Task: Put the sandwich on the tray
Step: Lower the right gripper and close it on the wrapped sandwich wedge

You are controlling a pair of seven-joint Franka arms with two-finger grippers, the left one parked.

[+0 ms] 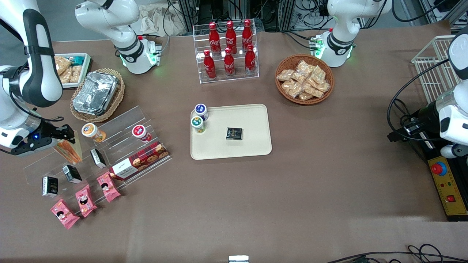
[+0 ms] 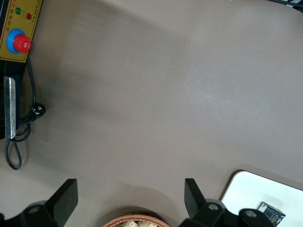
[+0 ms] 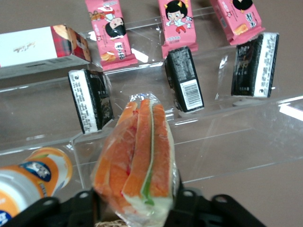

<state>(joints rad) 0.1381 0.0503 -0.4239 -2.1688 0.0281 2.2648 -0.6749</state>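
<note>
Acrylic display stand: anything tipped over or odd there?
Yes: on the acrylic stand, two cups lie tipped but the cookie box sits straight. The gripper grips the sandwich above it.

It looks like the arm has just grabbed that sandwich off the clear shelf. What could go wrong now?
The gripper pinches the sandwich only at its wide end, so the slippery wrap might slide out. Lifting could knock the orange-lidded cup beside it. On the tray, two cups and a dark packet limit landing room.
</note>
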